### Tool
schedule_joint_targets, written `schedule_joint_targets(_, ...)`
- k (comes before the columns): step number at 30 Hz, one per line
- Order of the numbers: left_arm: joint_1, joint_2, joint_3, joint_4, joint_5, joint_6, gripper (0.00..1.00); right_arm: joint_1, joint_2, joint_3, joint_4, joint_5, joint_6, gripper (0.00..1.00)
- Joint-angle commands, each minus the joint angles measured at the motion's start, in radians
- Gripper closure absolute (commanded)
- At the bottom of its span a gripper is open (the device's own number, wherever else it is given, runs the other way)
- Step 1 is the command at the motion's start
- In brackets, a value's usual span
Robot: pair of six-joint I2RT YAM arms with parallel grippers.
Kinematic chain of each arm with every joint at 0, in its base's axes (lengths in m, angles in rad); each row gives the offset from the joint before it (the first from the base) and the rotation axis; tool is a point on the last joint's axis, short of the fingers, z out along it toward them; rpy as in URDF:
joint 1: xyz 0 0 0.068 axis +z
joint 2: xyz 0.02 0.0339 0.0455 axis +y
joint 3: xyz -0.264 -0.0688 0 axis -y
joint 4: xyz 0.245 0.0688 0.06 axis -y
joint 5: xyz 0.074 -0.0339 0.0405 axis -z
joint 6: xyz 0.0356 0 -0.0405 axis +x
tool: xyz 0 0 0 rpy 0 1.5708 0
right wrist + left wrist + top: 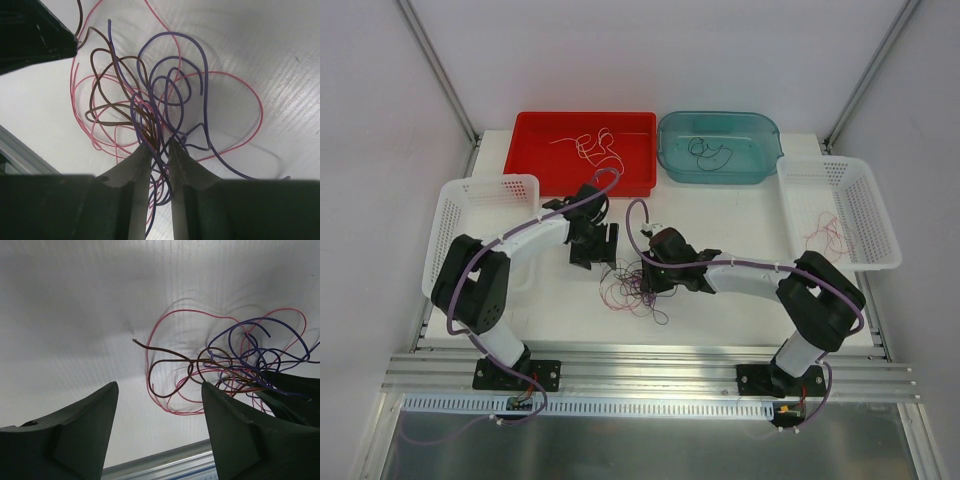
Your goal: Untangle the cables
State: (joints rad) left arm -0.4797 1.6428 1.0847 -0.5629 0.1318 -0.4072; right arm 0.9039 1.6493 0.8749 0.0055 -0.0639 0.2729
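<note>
Pink, purple, brown cables (145, 120) thread narrow right jaws; wide left jaws stand beside.

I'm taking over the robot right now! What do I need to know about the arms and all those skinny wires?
Left gripper: open, holding nothing, beside the tangle of thin pink, purple and brown wires on the table.
Right gripper: jaws nearly together around some tangle strands; unclear whether they are pinched.
Done: white wires lie in the red plastic tray, a black wire in the teal tub, red-pink wires in the right white mesh basket.
Left to do: pull the tangle apart, strand by strand.
</note>
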Motion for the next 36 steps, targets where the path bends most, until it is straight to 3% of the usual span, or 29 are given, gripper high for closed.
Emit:
schedule_joint_targets(1,-0.023,0.02,0.035,-0.011,0.029,-0.019,0.34,0.001,-0.04,-0.001,0.024,0.018,0.003,0.78)
schedule_joint_targets(4,-0.025,0.022,0.035,-0.012,0.02,-0.016,0.48,0.001,-0.048,-0.004,0.022,0.021,0.003,0.79)
schedule_joint_targets(9,-0.031,0.038,0.037,-0.012,0.037,-0.018,0.59,0.0,-0.068,-0.016,0.017,0.033,0.002,0.8)
schedule_joint_targets(13,-0.045,0.049,0.04,-0.011,0.038,-0.016,0.84,0.0,-0.077,-0.024,0.011,0.042,0.0,0.8)
schedule_joint_targets(15,-0.049,0.054,0.041,-0.011,0.043,-0.012,0.89,0.001,-0.082,-0.028,0.01,0.045,-0.003,0.81)
schedule_joint_targets(17,-0.056,0.054,0.043,-0.012,0.046,-0.008,1.0,0.0,-0.085,-0.034,0.008,0.045,0.002,0.81)
schedule_joint_targets(30,-0.042,-0.141,0.076,-0.069,-0.211,0.056,1.0,-0.063,-0.218,-0.151,-0.09,0.107,0.025,0.82)
schedule_joint_targets(36,-0.023,-0.287,0.286,-0.181,-0.411,0.126,1.0,-0.129,-0.336,-0.218,-0.182,0.128,0.06,0.76)
